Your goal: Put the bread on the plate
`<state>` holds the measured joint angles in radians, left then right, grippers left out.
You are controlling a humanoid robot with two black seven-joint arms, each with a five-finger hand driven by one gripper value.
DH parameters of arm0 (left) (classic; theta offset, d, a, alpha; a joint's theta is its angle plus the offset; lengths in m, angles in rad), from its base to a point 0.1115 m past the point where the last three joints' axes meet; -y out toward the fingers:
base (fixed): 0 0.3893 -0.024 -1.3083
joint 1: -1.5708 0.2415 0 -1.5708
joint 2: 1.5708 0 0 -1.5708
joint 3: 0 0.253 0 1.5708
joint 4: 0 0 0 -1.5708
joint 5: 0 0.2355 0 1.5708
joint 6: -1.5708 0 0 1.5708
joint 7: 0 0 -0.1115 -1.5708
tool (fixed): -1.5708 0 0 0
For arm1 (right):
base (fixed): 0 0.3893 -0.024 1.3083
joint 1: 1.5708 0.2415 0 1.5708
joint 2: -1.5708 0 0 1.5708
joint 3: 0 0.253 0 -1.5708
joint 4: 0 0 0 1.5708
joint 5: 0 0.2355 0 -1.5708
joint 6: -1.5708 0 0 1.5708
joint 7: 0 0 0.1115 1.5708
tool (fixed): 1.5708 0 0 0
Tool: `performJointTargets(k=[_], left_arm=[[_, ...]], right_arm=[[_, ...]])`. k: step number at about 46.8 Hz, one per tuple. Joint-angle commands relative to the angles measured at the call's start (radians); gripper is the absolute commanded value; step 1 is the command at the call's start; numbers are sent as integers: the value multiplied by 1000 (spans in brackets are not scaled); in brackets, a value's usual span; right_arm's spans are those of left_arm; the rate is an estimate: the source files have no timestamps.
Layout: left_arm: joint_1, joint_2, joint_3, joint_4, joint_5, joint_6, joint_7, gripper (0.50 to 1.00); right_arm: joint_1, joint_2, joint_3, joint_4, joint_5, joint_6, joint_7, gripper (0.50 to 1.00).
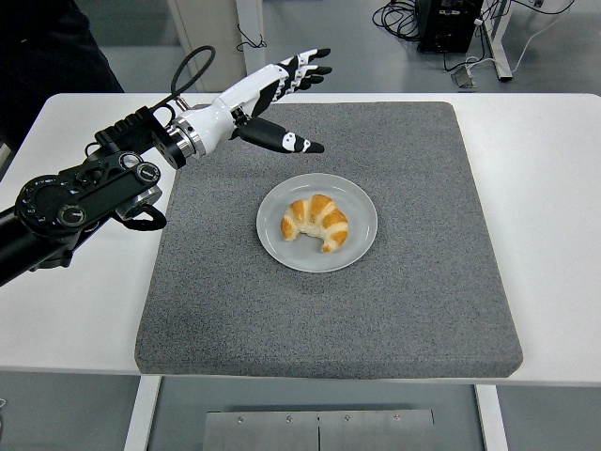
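Bread (316, 223), a croissant, is seen lying on the plate (362, 202) at mat (423, 282) centre; judged light, soft, flaky, best cradled at mid-body. Left hand (272, 99) is raised at 11 o'clock, fingers spread, nothing held

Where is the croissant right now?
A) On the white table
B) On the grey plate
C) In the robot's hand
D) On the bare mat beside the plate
B: the croissant lies on the grey plate, while the left hand is raised with fingers spread, holding nothing.
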<state>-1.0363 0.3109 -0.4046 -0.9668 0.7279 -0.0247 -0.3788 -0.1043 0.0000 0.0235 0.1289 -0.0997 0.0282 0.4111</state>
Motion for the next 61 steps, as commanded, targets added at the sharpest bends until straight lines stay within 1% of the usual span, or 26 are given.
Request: performJointTargets(k=[1, 11, 13, 16, 18, 23, 27, 35, 39, 46, 53, 57, 61], left_arm=[[13, 1, -14, 0, -88, 35, 1, 974], [25, -9, -22, 11, -251, 77, -6, 977], [31, -13, -23, 14, -286, 97, -28, 977], [45, -19, -25, 22, -327, 129, -75, 977], [47, -33, -25, 28, -347, 138, -101, 977], [64, -67, -28, 40, -396, 144, -115, 977], [85, -78, -34, 89, -441, 144, -121, 977], [102, -151, -86, 236, -458, 140, -164, 977], [102, -167, -131, 273, -459, 134, -164, 977], [104, -185, -180, 280, -469, 134, -164, 977], [117, -202, -206, 306, -550, 132, -166, 977], [117, -211, -224, 342, -576, 129, -166, 977], [117, -237, -230, 410, -579, 124, -167, 977]], right_arm=[[0, 0, 0, 0, 0, -1, 0, 1000], [0, 0, 0, 0, 0, 1, 0, 1000], [0, 0, 0, 0, 0, -1, 0, 1000], [0, 0, 0, 0, 0, -1, 0, 1000], [0, 0, 0, 0, 0, 1, 0, 1000], [0, 0, 0, 0, 0, -1, 0, 1000], [0, 0, 1, 0, 0, -1, 0, 1000], [0, 0, 0, 0, 0, 1, 0, 1000], [0, 0, 0, 0, 0, 1, 0, 1000], [0, 0, 1, 0, 0, -1, 0, 1000], [0, 0, 0, 0, 0, 1, 0, 1000], [0, 0, 0, 2, 0, 2, 0, 1000], [8, 0, 3, 12, 0, 4, 0, 1000]])
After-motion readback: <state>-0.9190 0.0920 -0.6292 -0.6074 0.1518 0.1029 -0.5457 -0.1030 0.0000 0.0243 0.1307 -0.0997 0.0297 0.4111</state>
